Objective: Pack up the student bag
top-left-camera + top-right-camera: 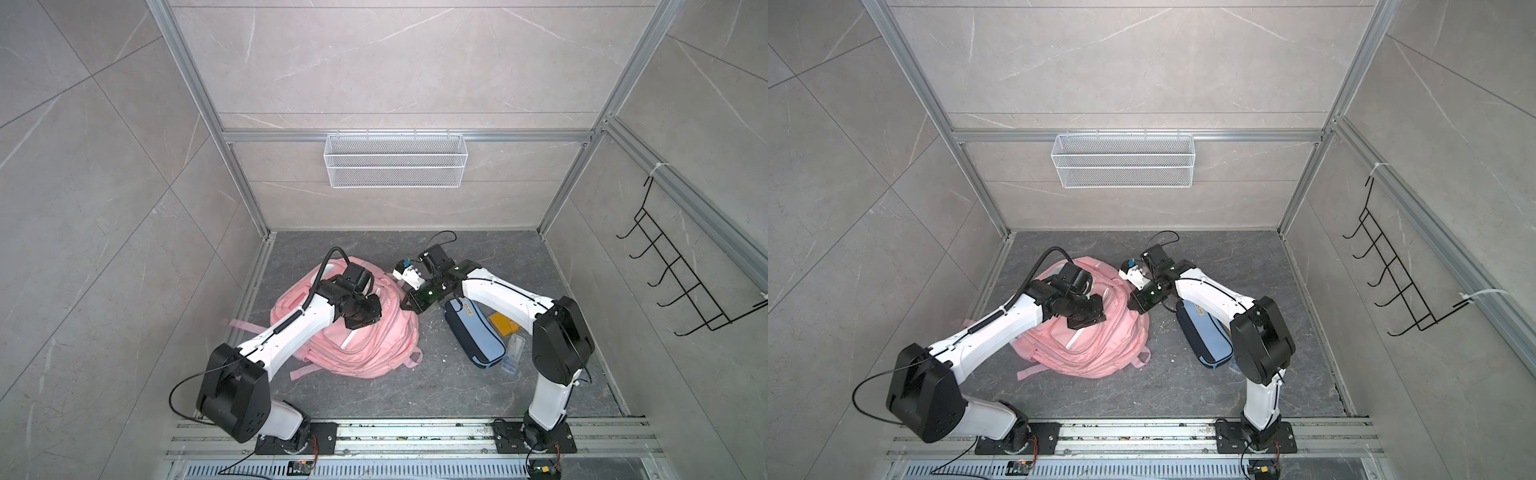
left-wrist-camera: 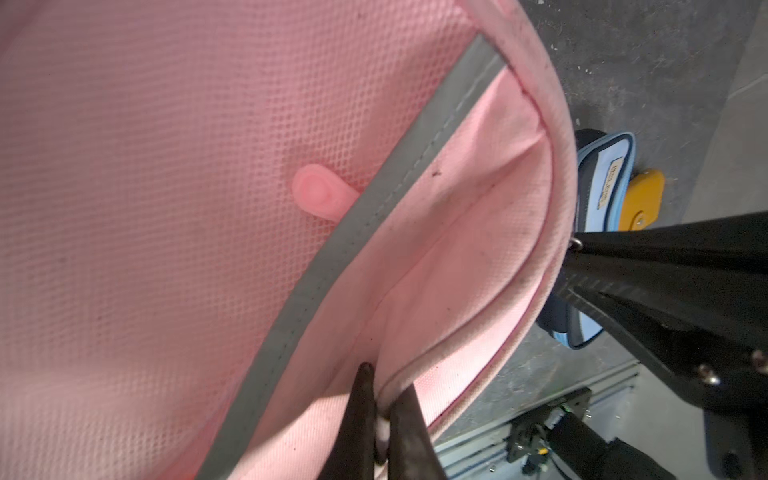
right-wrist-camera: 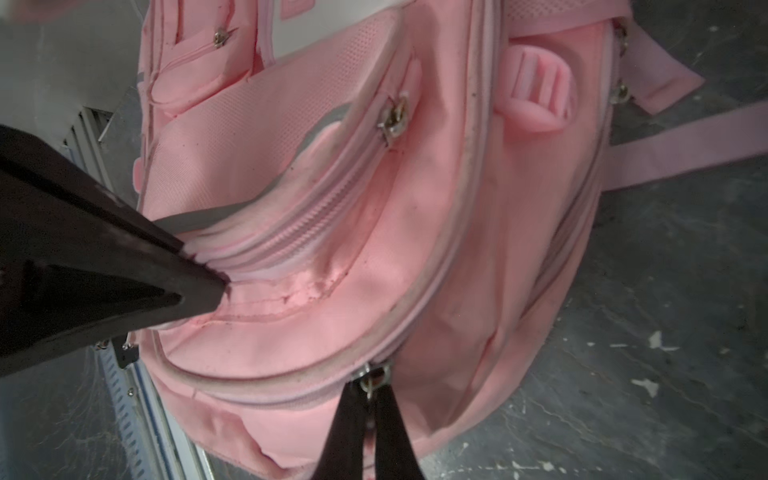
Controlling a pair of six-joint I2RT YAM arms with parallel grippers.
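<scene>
Top views: the student bag (image 1: 370,349) (image 1: 1100,345), soft and pink, lies flat on the dark grey surface (image 1: 436,386), left of centre. The left arm reaches over it from the left, and the left gripper (image 1: 366,321) is down on the bag's upper middle. In the left wrist view, this gripper (image 2: 384,395) is pinched narrow on a piped seam of the bag, just beside a grey reflective strip (image 2: 374,208); fabric shows between the two fingers.

Further right, the right gripper (image 1: 407,306) (image 1: 1136,305) touches the bag's right edge. In the right wrist view it (image 3: 370,395) is closed tight on a metal zip pull (image 3: 371,379) on the bag's outer zip.

To the right of the bag, and apart from it, a light-blue and navy pencil case (image 1: 473,332) lies under the right arm. A yellow object (image 1: 503,323) sits just beside the case. A clear plastic box (image 1: 513,353) lies near the case's front end.
</scene>
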